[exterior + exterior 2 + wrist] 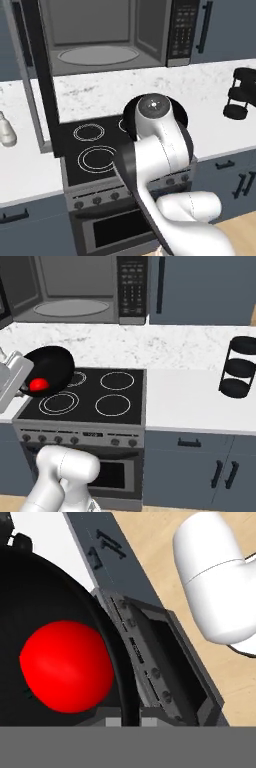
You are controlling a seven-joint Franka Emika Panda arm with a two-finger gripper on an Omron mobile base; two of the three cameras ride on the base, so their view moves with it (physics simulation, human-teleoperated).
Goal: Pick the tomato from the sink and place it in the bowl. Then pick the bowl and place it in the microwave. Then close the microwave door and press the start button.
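From the left base view, the white arm looms over the stove [95,150] and hides most of the bowl [177,111], whose black rim peeks out behind the wrist; above, the microwave [107,35] stands open, its door [35,75] swung out to the left and the turntable bare. The right base view reveals what the arm blocks there: the bowl [50,370] tilted above the stove's [100,401] left burners, the tomato [39,385] resting low inside it, and the pincer [22,387] clenched on the bowl's lower rim at the frame's left edge. The hand view, rolled sideways, looks straight onto the tomato [67,667] against the bowl's [30,602] black inner wall, with the oven front [165,662] and floor beyond; the fingertips themselves sit too low to make out. The tilt is the likely hazard: a steeper lean on the way up to the microwave could roll the tomato out, and a rim-only hold could slip or clip the open door.
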